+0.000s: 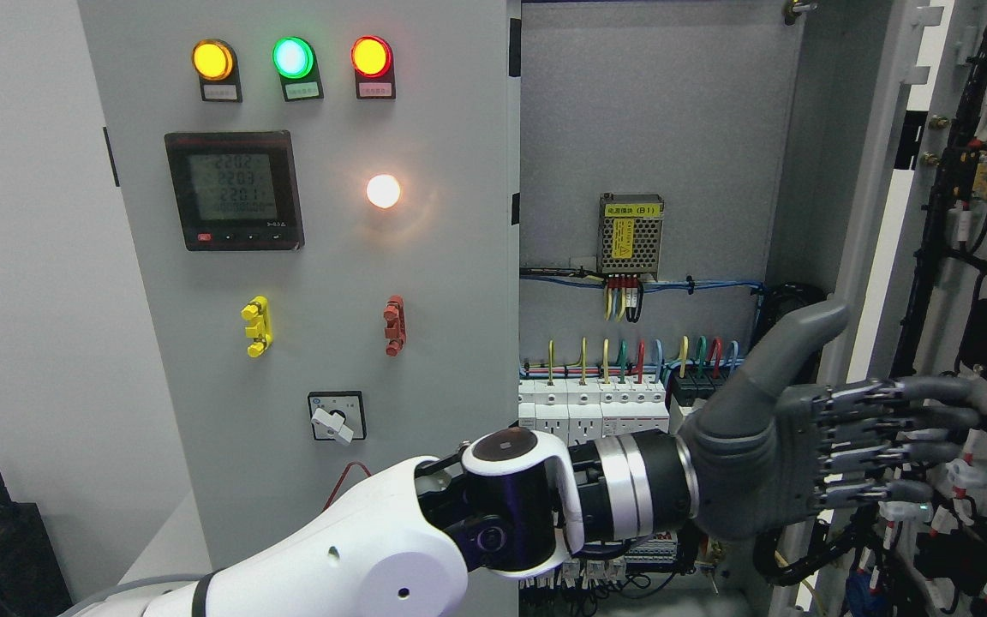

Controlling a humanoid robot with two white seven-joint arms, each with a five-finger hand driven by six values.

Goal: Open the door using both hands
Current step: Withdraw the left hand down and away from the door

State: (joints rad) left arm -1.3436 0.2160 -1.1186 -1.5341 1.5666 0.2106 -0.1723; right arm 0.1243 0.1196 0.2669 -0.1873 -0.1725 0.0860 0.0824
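You see the cabinet already half open. The right door (956, 283) is swung far out to the right, so its inner face with black cable bundles and clips looks toward you. The left door (314, 257) stands closed at the left, and it carries 3 lamps (292, 58) in yellow, green and red, a meter (233, 190), 1 lit white lamp (383, 191) and a rotary switch (337, 416).

The left hand (810, 446) comes in from the lower left and reaches across to the right door. Its 4 fingers (905, 428) are stretched out straight and lie close side by side, and the thumb (802, 330) stands up apart from them. The fingers hold nothing. They lie at the inner edge of the right door, but you cannot tell whether they press on it or only hover in front of it. The right hand is not visible here.

By my judgement, about 1 half of the task is done: the right door needs little or no more pushing, and the left door is what remains, if both doors must open.

Inside the cabinet (656, 128), on the grey back plate, you see a small power supply (631, 236) with a yellow label. Below it blue wires run across, and lower there is a row of white breakers (592, 407) with yellow, green, red and blue wires going into their tops. More wiring lies on the bottom, partly hidden by the arm.
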